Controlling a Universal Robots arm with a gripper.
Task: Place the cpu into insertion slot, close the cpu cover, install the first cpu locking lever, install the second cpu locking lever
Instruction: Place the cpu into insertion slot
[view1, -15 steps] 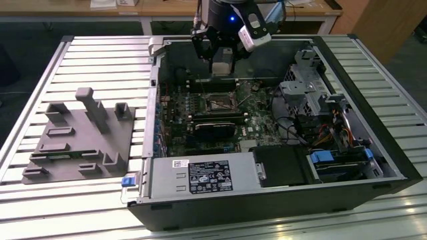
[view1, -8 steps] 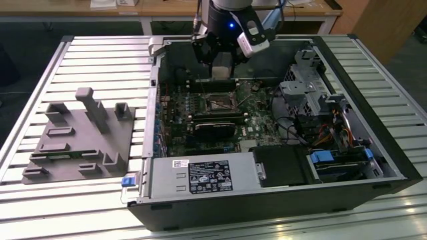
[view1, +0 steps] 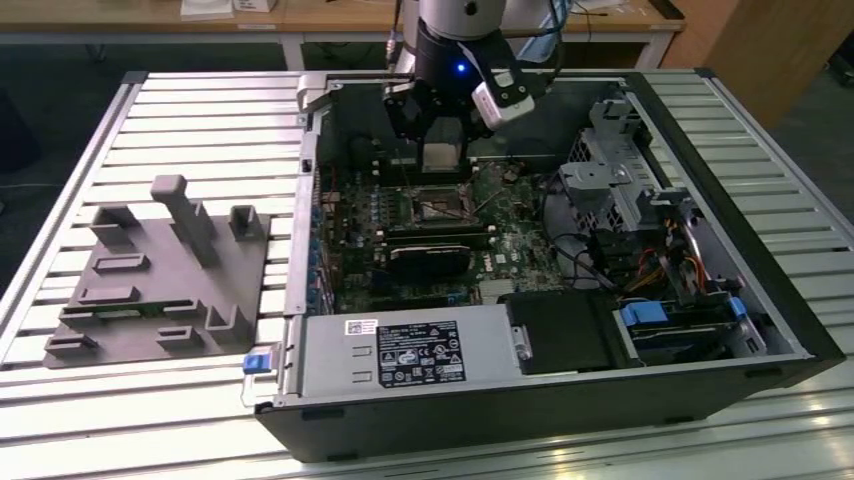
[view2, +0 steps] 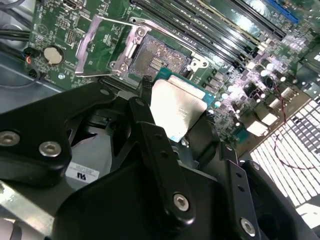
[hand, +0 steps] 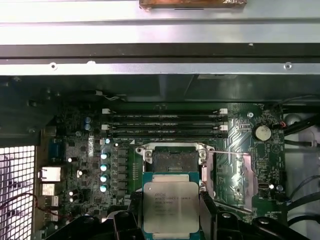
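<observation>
Exterior view: open PC case lies on the slatted tabletop, w/ a grey fixture tray at the exterior view's left. The arm reaches down into the case's far part, its end just above the motherboard, by the insertion slot.

Second wrist view: 2 fingers are clamped on opposite edges of the cpu, silver top up, held near the open slot. The cpu cover is swung open beside the slot, w/ a coin battery close by.

First wrist view: cpu sits between the fingers, just short of the slot, not in it. Cover is open alongside, and 4 memory slots lie beyond.
</observation>
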